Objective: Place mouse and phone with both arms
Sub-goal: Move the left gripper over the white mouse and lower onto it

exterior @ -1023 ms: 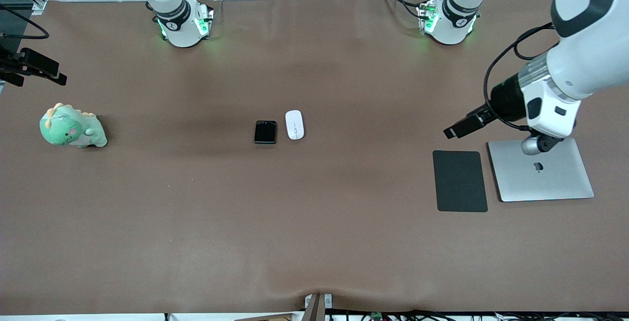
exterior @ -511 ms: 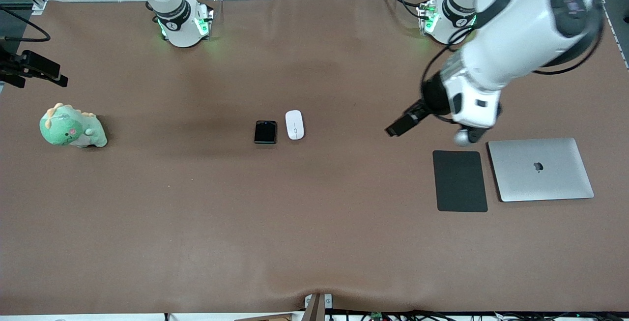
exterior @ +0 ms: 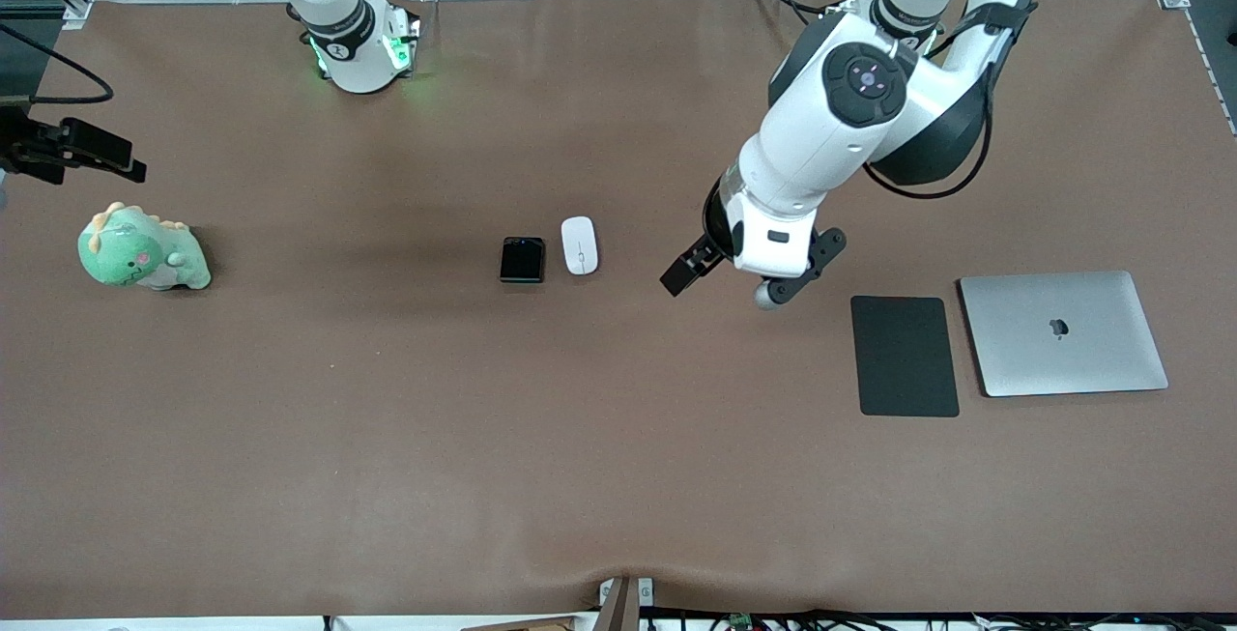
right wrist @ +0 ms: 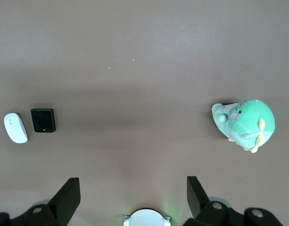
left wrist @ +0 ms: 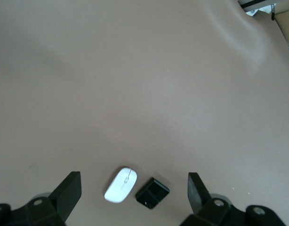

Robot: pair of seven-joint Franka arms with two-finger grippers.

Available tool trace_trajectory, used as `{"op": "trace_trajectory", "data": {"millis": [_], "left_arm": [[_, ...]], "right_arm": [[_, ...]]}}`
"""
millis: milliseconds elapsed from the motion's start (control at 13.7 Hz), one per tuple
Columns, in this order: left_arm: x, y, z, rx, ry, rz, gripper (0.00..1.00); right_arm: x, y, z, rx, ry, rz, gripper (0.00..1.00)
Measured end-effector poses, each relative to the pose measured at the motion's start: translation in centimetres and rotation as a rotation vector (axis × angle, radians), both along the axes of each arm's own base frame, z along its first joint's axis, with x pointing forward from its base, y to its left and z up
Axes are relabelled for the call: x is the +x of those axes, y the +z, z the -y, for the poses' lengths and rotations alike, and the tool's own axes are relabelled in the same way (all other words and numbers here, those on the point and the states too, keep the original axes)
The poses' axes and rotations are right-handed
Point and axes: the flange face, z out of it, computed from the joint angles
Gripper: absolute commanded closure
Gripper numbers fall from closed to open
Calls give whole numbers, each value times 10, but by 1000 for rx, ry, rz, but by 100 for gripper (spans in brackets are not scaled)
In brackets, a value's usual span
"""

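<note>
The white mouse (exterior: 579, 244) and the black phone (exterior: 522, 259) lie side by side mid-table, the phone toward the right arm's end. My left gripper (exterior: 688, 272) hangs open and empty over bare table between the mouse and the black pad. In the left wrist view the mouse (left wrist: 121, 185) and phone (left wrist: 152, 192) show between the open fingers of the left gripper (left wrist: 134, 189). My right gripper (exterior: 70, 150) is up at the right arm's end of the table, above the plush toy, open and empty (right wrist: 132, 192). The right wrist view shows the mouse (right wrist: 15, 127) and phone (right wrist: 43, 120) far off.
A matte black pad (exterior: 905, 356) and a closed silver laptop (exterior: 1063, 332) lie toward the left arm's end. A green dinosaur plush (exterior: 140, 249) sits toward the right arm's end, and also shows in the right wrist view (right wrist: 244, 124). The brown cloth covers the table.
My left arm has swung from over the laptop toward the table's middle, so its gripper is now close to the mouse. The right gripper has shifted only slightly. Mouse and phone have not moved.
</note>
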Motion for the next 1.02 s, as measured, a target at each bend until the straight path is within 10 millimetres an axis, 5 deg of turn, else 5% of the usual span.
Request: {"op": "trace_trajectory", "data": {"millis": [219, 511, 1023], "left_arm": [[-15, -42, 44, 86, -138, 56, 0], [-64, -102, 111, 191, -349, 88, 0], [-124, -216, 176, 251, -531, 103, 0]], "right_arm": [[10, -20, 4, -2, -6, -38, 0], [15, -36, 16, -1, -30, -70, 0], [23, -54, 11, 4, -21, -100, 0]]}}
